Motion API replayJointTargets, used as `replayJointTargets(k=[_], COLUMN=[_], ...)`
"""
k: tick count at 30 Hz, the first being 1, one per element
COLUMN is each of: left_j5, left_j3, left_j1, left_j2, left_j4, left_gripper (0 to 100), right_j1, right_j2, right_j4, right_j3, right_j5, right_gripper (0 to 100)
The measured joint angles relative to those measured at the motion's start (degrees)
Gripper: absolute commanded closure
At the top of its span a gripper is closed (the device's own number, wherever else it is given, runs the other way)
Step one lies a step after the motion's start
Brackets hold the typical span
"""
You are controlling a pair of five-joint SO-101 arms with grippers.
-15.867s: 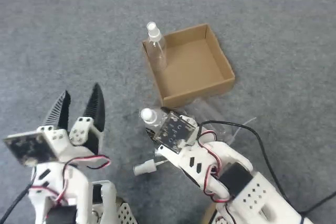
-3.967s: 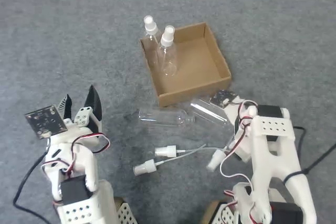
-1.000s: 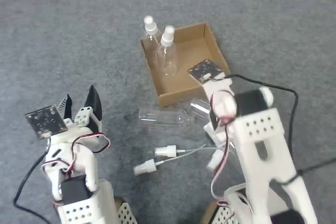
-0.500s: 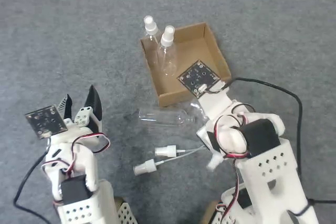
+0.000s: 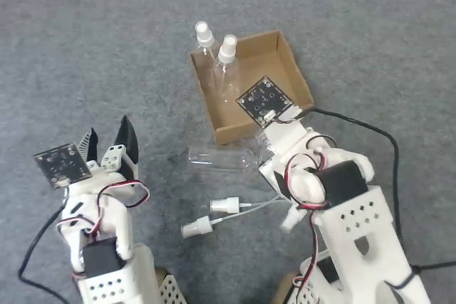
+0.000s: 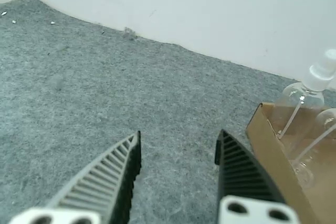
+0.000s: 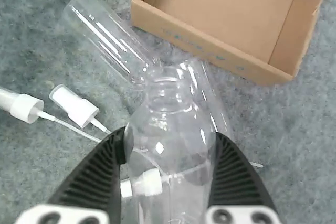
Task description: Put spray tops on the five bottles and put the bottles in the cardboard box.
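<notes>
- Clear uncapped plastic bottle [image 7: 170, 124] clamped between right hand [image 7: 170, 139] fingers, neck toward brown cardboard box [image 7: 210, 51], near its front wall.
- Left hand [image 6: 178, 145] fingers apart above grey bench [image 6: 79, 87], well apart from bottle.

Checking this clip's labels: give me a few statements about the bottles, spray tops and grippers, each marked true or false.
The right gripper holds an uncapped bottle. True.
The left gripper grips a spray top. False: it is open and empty.
Two capped bottles stand in the cardboard box. True.
Every spray top is fitted on a bottle. False: loose spray tops lie on the carpet.
</notes>
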Motion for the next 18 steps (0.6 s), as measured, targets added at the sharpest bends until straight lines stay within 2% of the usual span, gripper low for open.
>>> replayJointTargets(k=[18], left_j5=[0.00], left_j3=[0.00], left_j1=[0.00], left_j2=[0.00], left_j4=[0.00], left_gripper=[78], right_j1=[0.09], right_j2=[0.00], right_j4=[-2.37], right_j3=[2.81], right_j5=[-3.43], right_gripper=[93.7])
